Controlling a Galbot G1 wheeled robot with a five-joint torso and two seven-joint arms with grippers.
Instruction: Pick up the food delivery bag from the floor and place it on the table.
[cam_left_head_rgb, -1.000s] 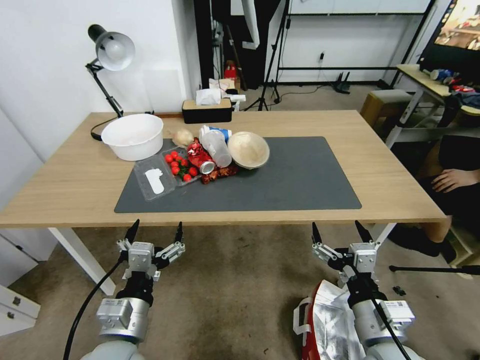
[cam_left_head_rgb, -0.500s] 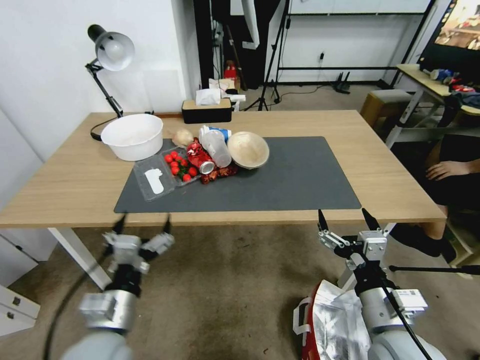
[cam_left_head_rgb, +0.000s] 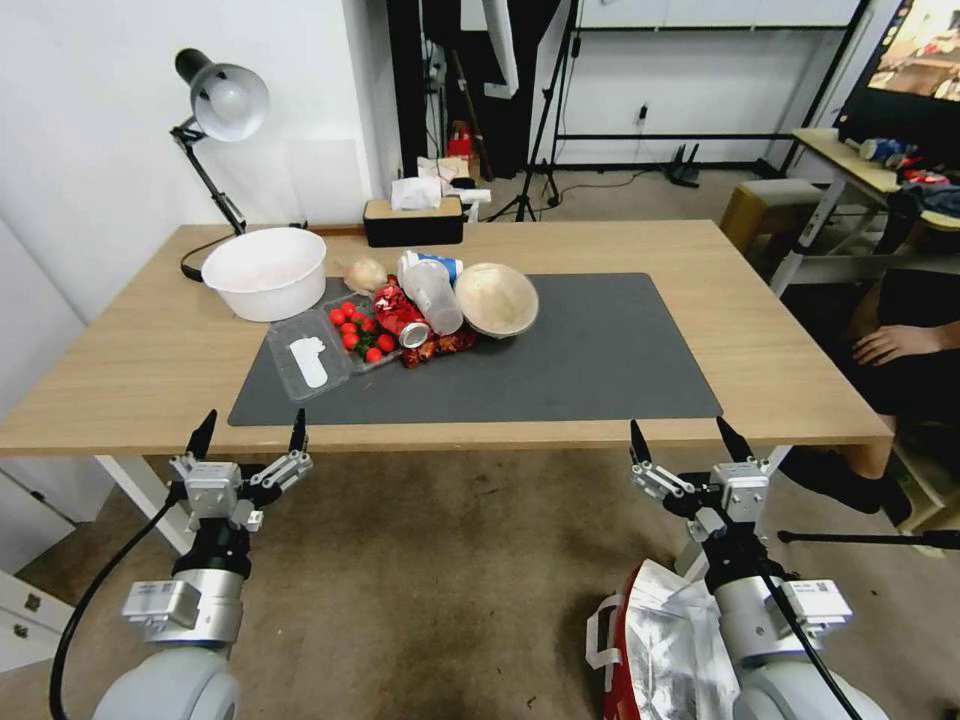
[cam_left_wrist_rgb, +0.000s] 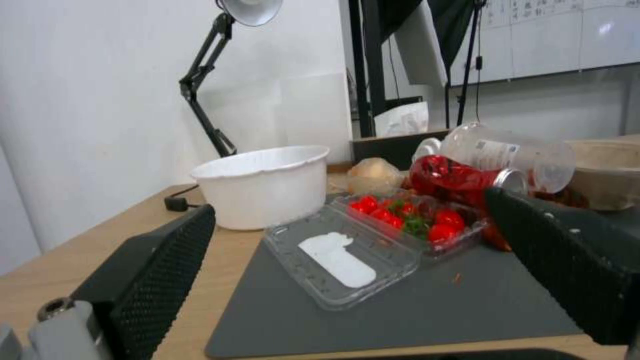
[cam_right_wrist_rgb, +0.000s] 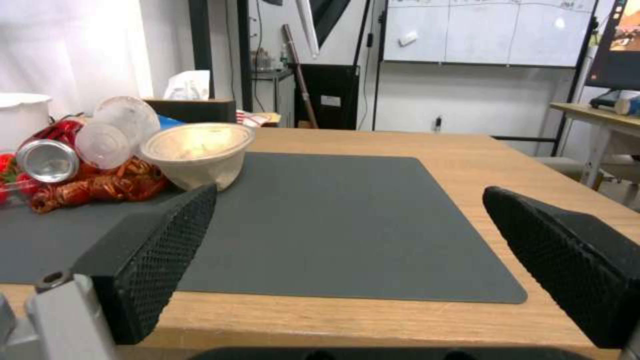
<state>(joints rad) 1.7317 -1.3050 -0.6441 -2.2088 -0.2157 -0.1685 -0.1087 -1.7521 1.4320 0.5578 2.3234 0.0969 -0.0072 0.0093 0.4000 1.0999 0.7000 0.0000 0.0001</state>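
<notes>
We find the food delivery bag (cam_left_head_rgb: 660, 650) on the floor (cam_left_head_rgb: 450, 580), at the robot's right side and right under the right arm, well short of the table (cam_left_head_rgb: 780, 350) and not yet touched; we see only part of it: the crinkled silver foil of its open mouth, a red side panel and a white strap handle (cam_left_head_rgb: 600, 632) looping off that side. We judge it soft-walled and light, the foil lining slippery and quick to crumple, so pinching the wall would likely deform it; the strap handle looks to us the surest hold, since the webbing should bear the load and let the bag hang. Its mouth faces upward toward the head camera, so we take it to be standing upright; its long axis we cannot settle, as the arm covers much of it and the picture's lower edge cuts it off. Our right gripper (cam_left_head_rgb: 690, 447) hangs at the table's near edge, above the bag, fingers spread wide and holding nothing; our left gripper (cam_left_head_rgb: 250, 435) sits likewise at the near edge on the left, fingers apart and empty, facing a white bowl (cam_left_wrist_rgb: 263, 185) and a clear tray of tomatoes (cam_left_wrist_rgb: 407, 222) on the dark grey mat (cam_left_head_rgb: 600, 370).
</notes>
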